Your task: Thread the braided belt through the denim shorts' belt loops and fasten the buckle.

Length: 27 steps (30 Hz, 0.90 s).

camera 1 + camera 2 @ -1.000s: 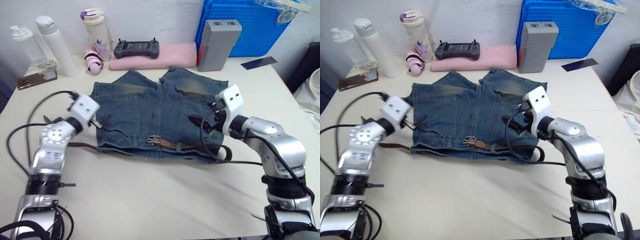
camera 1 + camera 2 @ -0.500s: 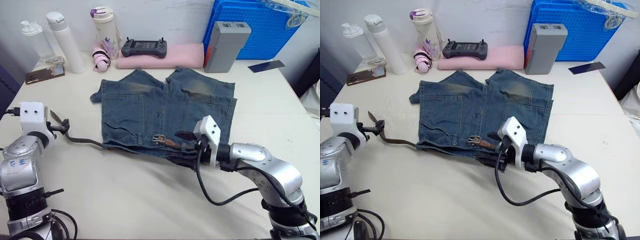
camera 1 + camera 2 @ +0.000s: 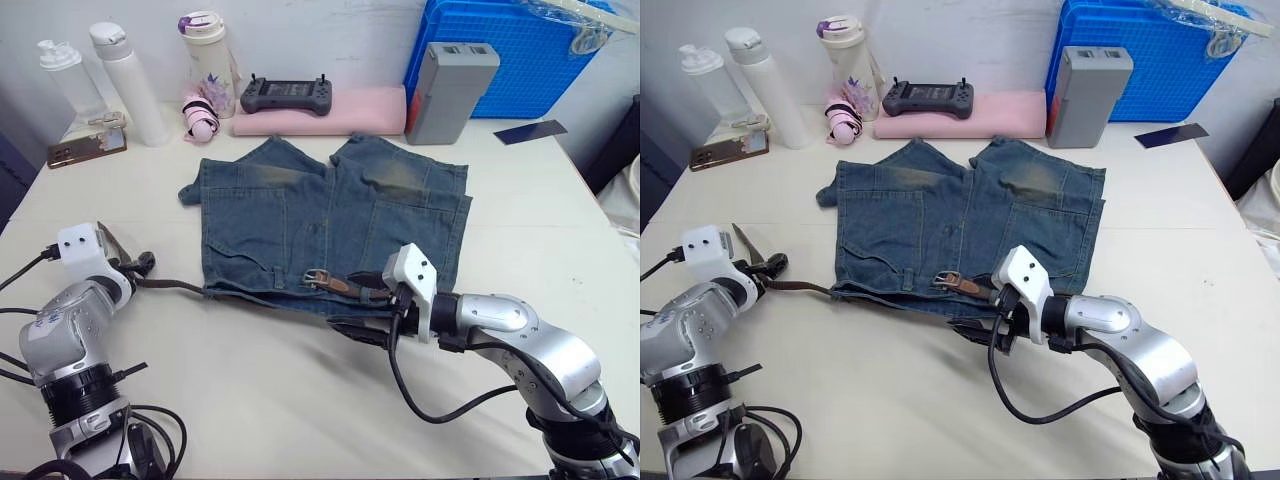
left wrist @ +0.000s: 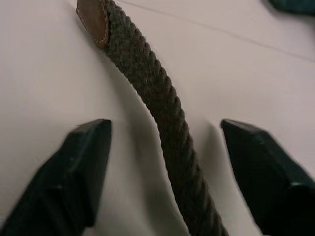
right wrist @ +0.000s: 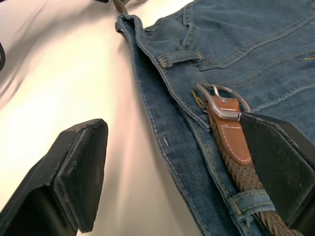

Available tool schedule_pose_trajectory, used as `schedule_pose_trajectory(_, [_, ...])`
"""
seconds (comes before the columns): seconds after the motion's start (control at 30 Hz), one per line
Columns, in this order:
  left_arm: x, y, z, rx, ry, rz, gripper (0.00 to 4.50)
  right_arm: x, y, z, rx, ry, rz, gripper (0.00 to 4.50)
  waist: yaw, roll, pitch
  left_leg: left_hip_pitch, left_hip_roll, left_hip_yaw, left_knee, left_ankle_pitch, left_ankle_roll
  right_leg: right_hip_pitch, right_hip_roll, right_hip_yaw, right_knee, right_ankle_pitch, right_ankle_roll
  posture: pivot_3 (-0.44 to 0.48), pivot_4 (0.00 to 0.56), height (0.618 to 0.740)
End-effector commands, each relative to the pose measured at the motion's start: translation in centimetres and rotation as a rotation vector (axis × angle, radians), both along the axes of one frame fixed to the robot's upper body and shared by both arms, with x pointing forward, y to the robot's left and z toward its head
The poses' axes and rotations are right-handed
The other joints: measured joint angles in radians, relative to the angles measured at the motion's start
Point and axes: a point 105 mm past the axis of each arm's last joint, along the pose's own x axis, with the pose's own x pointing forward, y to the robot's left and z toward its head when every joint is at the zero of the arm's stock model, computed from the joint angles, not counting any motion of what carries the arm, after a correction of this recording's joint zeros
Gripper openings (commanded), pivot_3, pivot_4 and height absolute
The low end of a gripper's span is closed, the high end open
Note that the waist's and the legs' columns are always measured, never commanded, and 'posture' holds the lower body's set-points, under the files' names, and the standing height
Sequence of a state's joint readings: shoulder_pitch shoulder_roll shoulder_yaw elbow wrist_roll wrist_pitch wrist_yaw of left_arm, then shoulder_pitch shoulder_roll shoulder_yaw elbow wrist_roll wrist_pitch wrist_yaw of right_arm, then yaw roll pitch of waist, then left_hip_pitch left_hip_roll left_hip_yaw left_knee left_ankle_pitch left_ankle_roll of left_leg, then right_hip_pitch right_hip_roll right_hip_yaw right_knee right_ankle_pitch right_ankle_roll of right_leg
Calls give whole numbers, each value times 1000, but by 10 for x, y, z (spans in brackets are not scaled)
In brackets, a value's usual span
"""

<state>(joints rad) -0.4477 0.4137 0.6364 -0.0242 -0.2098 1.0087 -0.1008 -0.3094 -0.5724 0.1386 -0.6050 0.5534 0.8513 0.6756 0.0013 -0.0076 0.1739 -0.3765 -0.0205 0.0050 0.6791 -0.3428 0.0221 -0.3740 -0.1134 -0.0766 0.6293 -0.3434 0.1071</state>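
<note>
The denim shorts (image 3: 330, 225) lie flat mid-table, waistband toward me. The braided belt (image 3: 185, 287) runs along the waistband and trails out to the left. Its silver buckle (image 5: 220, 94) and tan end rest on the waistband between two belt loops (image 5: 179, 59). My left gripper (image 4: 165, 128) is open at the table, straddling the strap close to its tan tip (image 4: 93, 19) without clamping it. My right gripper (image 5: 172, 125) hangs open just over the waistband's front edge, its far finger (image 5: 275, 152) beside the buckle.
Along the back stand two white bottles (image 3: 125, 85), a tumbler (image 3: 207, 65), a black controller (image 3: 282, 95) on a pink folded cloth (image 3: 345, 110), a grey box (image 3: 452, 90) and a blue crate (image 3: 520, 50). A phone (image 3: 85, 150) lies at far left.
Over the second, the left gripper drew the belt out to the left and its tail at the right slid in. The right gripper dropped from the shorts' right side to the front waistband.
</note>
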Motion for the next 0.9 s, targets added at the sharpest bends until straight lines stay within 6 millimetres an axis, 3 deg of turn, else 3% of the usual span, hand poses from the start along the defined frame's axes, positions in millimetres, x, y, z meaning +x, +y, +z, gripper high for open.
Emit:
schedule_pose_trajectory(0.03, [2,4,22,-7,-104,5,1952,-3,3,9,8,-54,5,4500,0,0,0,0,0,0,0,0,0,0,0,0,0,0,0,0,150,739])
schedule_pose_trajectory(0.1, [2,5,28,-5,-140,-4,1000,-2,3,8,6,-55,-3,4500,-1,0,0,0,0,0,0,0,0,0,0,0,0,0,0,0,150,739])
schedule_pose_trajectory(0.5, [-18,59,53,138,-302,122,1000,10,-6,8,-15,-75,-69,4500,-2,0,0,0,0,0,0,0,0,0,0,0,0,0,0,0,150,739])
schedule_pose_trajectory(0.6, [-21,63,59,202,-320,120,1000,12,-9,8,-20,-80,-84,4500,-2,-1,0,0,0,0,0,0,0,0,0,0,0,0,0,0,150,739])
schedule_pose_trajectory(0.67, [-20,60,58,197,-320,94,1000,13,-10,8,-21,-81,-89,4500,-1,-1,0,0,0,0,0,0,0,0,0,0,0,0,0,0,150,739])
schedule_pose_trajectory(0.8, [-13,31,59,107,-348,-45,1000,14,-12,7,-22,-76,-99,4500,-1,-1,0,0,0,0,0,0,0,0,0,0,0,0,0,0,150,739])
schedule_pose_trajectory(0.9, [-10,18,63,80,-357,-108,2004,15,-12,5,-28,-74,-103,4500,-2,-1,0,0,0,0,0,0,0,0,0,0,0,0,0,0,150,739])
